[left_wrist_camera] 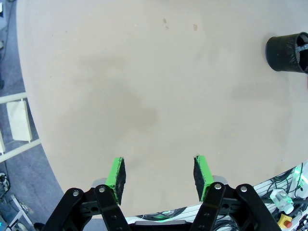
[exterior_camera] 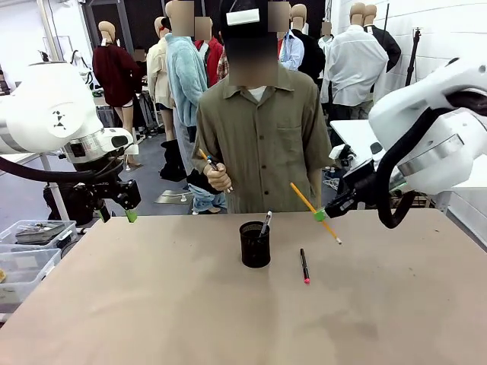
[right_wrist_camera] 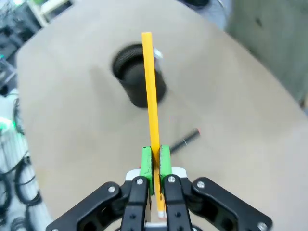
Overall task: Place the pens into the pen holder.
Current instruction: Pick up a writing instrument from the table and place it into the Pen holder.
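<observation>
Tan table [exterior_camera: 152, 304] bears a black pen holder [exterior_camera: 255, 245].

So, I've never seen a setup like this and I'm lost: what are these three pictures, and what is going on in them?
They show one moment from three cameras. The front view looks across a brown table at a person. Two white robot arms reach in. The other two views come from cameras on the arms' wrists.

The right gripper is shut on a yellow-orange pen, raised above the table. The left gripper is open and holds nothing.

On the table stand a black pen holder with one pen in it, and beside it lies a black pen. The person's hand holds another pen.
</observation>
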`<state>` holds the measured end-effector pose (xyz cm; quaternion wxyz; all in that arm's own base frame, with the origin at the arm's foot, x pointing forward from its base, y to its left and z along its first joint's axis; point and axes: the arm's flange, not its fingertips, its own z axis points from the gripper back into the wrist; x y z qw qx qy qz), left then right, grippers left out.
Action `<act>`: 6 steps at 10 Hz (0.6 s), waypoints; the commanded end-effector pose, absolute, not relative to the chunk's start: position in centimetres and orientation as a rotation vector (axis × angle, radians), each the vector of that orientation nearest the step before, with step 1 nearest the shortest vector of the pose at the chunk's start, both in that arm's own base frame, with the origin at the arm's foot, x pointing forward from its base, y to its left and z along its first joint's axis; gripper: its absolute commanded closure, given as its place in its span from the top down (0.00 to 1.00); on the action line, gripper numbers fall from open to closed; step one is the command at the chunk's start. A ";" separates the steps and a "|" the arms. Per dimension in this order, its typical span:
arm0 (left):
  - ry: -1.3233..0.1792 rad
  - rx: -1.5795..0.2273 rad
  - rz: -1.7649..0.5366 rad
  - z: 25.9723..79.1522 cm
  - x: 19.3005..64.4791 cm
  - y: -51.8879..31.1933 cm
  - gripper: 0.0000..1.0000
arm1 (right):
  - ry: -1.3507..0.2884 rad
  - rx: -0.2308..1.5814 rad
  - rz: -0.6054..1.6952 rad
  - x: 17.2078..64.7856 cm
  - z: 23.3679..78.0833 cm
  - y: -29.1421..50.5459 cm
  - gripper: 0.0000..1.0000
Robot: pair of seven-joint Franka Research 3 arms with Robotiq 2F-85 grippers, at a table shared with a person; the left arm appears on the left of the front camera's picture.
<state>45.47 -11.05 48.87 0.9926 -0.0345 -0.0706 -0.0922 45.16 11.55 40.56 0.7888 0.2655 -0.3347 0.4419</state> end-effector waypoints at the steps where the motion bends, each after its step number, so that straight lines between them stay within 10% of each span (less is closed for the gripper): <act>1: -0.135 -0.057 -0.176 49.1 45.4 -11.0 0.74 | -0.808 0.762 1.077 45.6 37.9 10.4 0.00; 6: -0.135 -0.057 -0.176 49.1 45.4 -11.0 0.74 | -0.988 0.948 1.193 46.7 37.2 8.7 0.00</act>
